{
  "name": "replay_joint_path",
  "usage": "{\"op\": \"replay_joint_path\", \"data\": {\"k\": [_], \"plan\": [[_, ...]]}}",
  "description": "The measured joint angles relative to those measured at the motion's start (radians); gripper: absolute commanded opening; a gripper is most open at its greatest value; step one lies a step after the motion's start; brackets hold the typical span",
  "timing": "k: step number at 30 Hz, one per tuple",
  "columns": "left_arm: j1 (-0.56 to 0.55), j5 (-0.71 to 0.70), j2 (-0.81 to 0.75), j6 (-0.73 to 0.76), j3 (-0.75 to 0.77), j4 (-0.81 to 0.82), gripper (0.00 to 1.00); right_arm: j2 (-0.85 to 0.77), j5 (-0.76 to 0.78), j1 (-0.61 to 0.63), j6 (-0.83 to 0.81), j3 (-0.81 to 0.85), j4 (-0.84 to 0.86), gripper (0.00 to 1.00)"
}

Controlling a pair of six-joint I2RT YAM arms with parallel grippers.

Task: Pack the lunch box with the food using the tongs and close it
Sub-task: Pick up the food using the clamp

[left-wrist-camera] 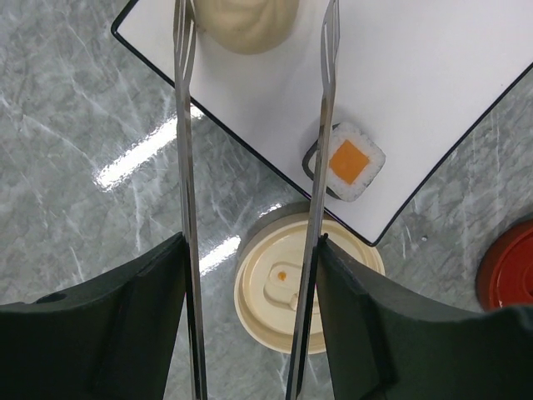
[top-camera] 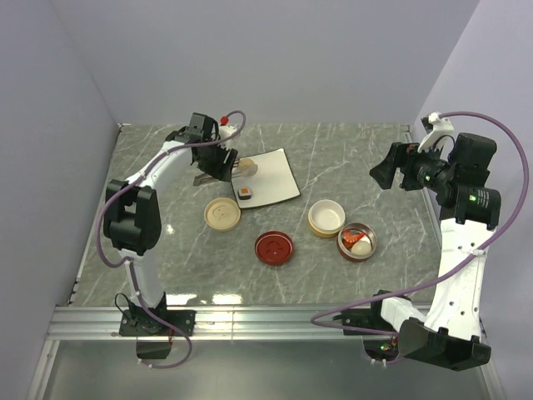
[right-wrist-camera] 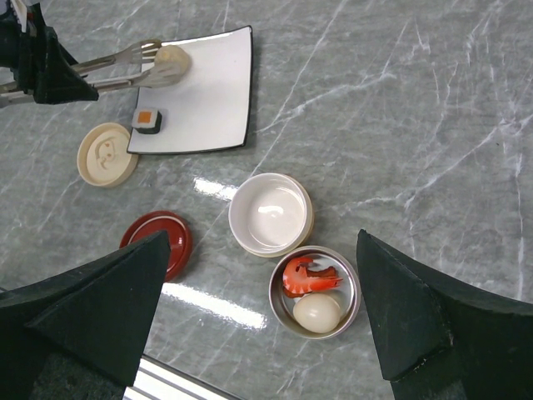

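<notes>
Silver tongs (left-wrist-camera: 186,167) are clamped in the left gripper (top-camera: 218,158), whose dark fingers (left-wrist-camera: 125,325) press on the two thin arms from outside while the arms themselves stay spread. The tips reach over the white square plate (top-camera: 279,179) and stand on either side of the beige ball (left-wrist-camera: 246,21), which lies on the plate near its far left edge; I cannot tell whether the metal touches it. The sushi roll (left-wrist-camera: 344,161), dark-wrapped with an orange centre, sits flat on the plate close to its near corner. Just off that corner, on the grey marble counter (top-camera: 333,158), lies a cream lid (top-camera: 222,214), and further out from the plate's near side lies a red lid (top-camera: 274,247). Off the plate's right corner stands an open cream bowl (top-camera: 326,218), and touching it on the side away from the plate is a round metal tin (top-camera: 356,242) holding the red-orange shrimp (right-wrist-camera: 306,275) and the white egg (right-wrist-camera: 316,312). The right gripper (top-camera: 383,175) hangs well to the right of the plate, jaws wide apart, holding nothing.
</notes>
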Motion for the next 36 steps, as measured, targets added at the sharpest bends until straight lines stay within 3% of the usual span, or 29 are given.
{"op": "replay_joint_path", "data": {"k": [10, 25, 28, 36], "plan": [[-0.021, -0.06, 0.01, 0.01, 0.001, 0.006, 0.59, 0.0, 0.001, 0.0, 0.0, 0.0, 0.0, 1.0], [-0.078, -0.151, 0.015, 0.048, 0.001, 0.03, 0.61, -0.001, 0.005, 0.0, 0.0, -0.005, 0.0, 1.0], [-0.08, -0.163, 0.015, 0.054, 0.001, 0.032, 0.57, -0.001, 0.007, 0.0, 0.0, -0.006, 0.0, 1.0], [-0.082, -0.185, 0.014, 0.063, 0.005, 0.027, 0.32, -0.002, 0.008, 0.0, 0.0, -0.006, 0.0, 1.0]]}}
